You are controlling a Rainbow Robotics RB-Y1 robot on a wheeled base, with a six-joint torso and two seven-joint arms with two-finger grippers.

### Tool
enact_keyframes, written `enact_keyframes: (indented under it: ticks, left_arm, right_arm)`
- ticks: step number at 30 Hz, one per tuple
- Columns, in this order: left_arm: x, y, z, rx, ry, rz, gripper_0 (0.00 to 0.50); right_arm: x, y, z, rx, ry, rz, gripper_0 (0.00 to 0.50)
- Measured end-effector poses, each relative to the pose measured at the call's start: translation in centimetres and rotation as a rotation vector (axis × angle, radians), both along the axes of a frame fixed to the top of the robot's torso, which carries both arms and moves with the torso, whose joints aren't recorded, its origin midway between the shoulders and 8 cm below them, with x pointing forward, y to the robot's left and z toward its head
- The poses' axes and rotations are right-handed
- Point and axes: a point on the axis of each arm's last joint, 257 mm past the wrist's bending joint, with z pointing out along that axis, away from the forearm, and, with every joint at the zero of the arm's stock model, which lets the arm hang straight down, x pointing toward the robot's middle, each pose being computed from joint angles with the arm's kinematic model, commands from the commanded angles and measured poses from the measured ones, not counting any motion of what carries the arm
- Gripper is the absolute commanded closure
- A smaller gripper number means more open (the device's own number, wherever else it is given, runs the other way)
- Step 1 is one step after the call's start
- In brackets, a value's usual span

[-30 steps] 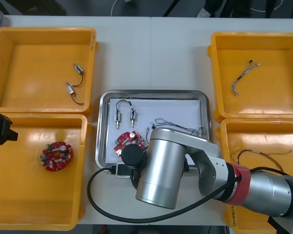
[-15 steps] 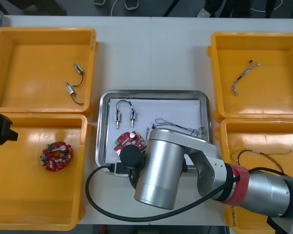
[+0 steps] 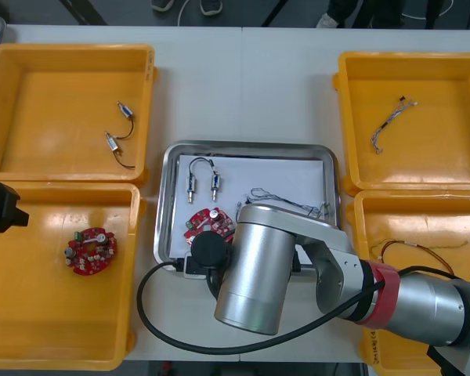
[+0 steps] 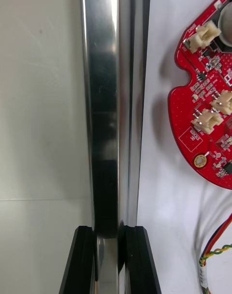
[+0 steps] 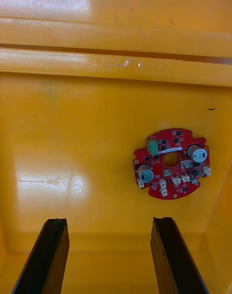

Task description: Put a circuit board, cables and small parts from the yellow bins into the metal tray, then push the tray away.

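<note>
R claw [image 4: 110, 262] narrow, clamped on near rim of shiny metal tray [image 3: 247, 146], centre of front frame. Round red circuit board [image 3: 206, 224] lies in tray w/ thin cables [image 3: 278, 197]. L claw [image 5: 108, 255] wide, holding nothing, over yellow plastic bin [image 3: 39, 305], lower left.

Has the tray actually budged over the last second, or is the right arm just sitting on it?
Yes. The metal tray has slid a little toward the far edge of the table, carrying its circuit board, cables and small metal parts along. The right gripper, shut on the tray's near rim, advanced with it. The left gripper stayed open over the near left bin; the bins' contents have not moved.
</note>
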Motion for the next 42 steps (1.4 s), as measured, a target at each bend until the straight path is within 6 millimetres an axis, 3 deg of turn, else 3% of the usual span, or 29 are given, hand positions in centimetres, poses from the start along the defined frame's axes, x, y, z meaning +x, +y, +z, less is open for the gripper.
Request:
enact_keyframes:
  ticks: [11, 24, 34, 42]
  left_arm:
    - [0.0, 0.0, 0.0, 0.0, 0.0, 0.0, 0.0]
    - [0.0, 0.0, 0.0, 0.0, 0.0, 0.0, 0.0]
    - [0.0, 0.0, 0.0, 0.0, 0.0, 0.0, 0.0]
    - [0.0, 0.0, 0.0, 0.0, 0.0, 0.0, 0.0]
  right_arm:
    - [1.9, 1.3, 1.5, 0.036, -0.021, 0.042, 0.5]
    - [5.9, 0.3, 2.9, 0.006, -0.083, 0.016, 0.5]
    - [7.6, 0.8, 4.2, 0.004, -0.085, 0.016, 0.5]
    - [10.2, 1.1, 5.0, 0.019, -0.122, 0.006, 0.5]
